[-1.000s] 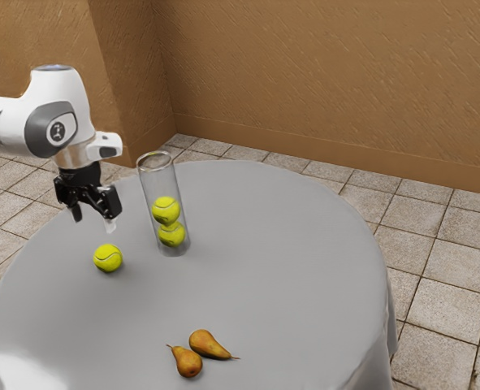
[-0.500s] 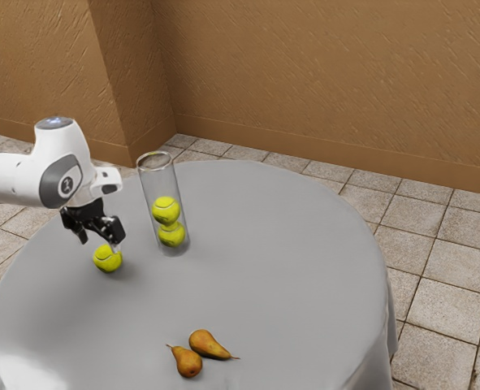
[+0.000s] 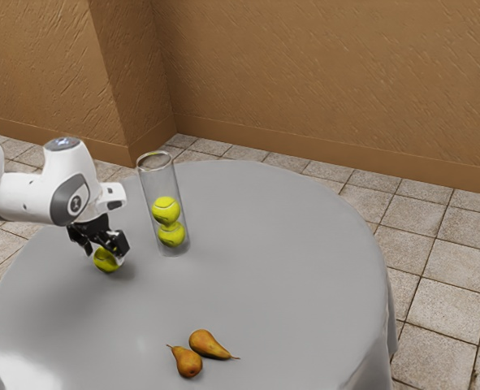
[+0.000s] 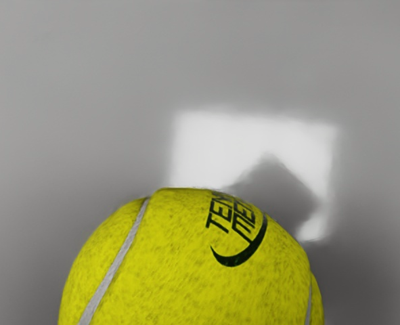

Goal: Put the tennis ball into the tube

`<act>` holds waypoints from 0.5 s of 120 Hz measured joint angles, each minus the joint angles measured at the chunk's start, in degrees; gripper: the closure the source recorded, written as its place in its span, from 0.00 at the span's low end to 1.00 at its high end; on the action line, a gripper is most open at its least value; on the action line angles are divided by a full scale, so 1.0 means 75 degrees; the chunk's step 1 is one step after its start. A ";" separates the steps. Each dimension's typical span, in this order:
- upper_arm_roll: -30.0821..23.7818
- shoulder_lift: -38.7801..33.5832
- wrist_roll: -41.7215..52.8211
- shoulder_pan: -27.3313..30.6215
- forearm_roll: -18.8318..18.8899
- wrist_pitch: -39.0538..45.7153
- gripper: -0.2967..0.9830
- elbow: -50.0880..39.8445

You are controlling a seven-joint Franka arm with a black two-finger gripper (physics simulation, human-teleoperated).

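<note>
Tennis ball (image 3: 104, 262) partly hidden by claw (image 3: 106, 255), cut off in wrist view; can't tell whether gripped.

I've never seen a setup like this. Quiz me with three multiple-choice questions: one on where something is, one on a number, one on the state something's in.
1. Where are the two pears?
A) On the floor
B) On the grey table
C) On the arm

2. How many balls are inside the clear tube?
A) Two
B) None
C) Four

3. How is the tube placed?
A) Lying on its side
B) Upside down
C) Upright, open end up

Key:
1: B, both pears lie on the tabletop.
2: A, two yellow balls are stacked in it, while another ball is outside, down at the tool.
3: C, its base is on the table and its round rim is at the top.
</note>
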 joint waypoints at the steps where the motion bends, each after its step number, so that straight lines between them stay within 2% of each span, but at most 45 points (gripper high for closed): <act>1: 0.0000 0.0009 0.0001 0.0000 0.0000 0.0009 0.23 0.0001; 15: 0.0000 0.0131 0.0015 0.0021 0.0001 0.0118 0.24 0.0007; 43: 0.0000 0.0245 0.0048 0.0025 0.0030 0.0386 0.39 0.0030; 60: 0.0000 0.0371 0.0069 0.0018 0.0029 0.0465 0.43 0.0143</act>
